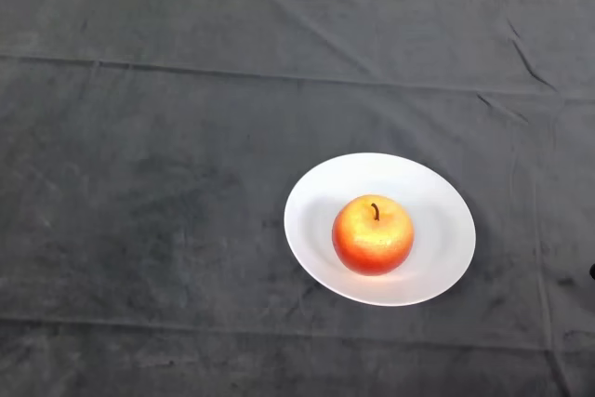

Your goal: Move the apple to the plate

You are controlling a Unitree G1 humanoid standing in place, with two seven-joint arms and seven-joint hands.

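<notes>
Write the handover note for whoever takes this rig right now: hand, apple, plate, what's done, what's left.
Hand: no part of the robot shows in the head view.
Apple: sits upright, stem up, inside the white plate, a little toward its near side.
Plate: rests on the dark cloth, right of the middle of the view.
Done: the apple is on the plate, so the move looks complete.
Left: nothing visible to do; just confirm where the arm is before the next run.
</notes>
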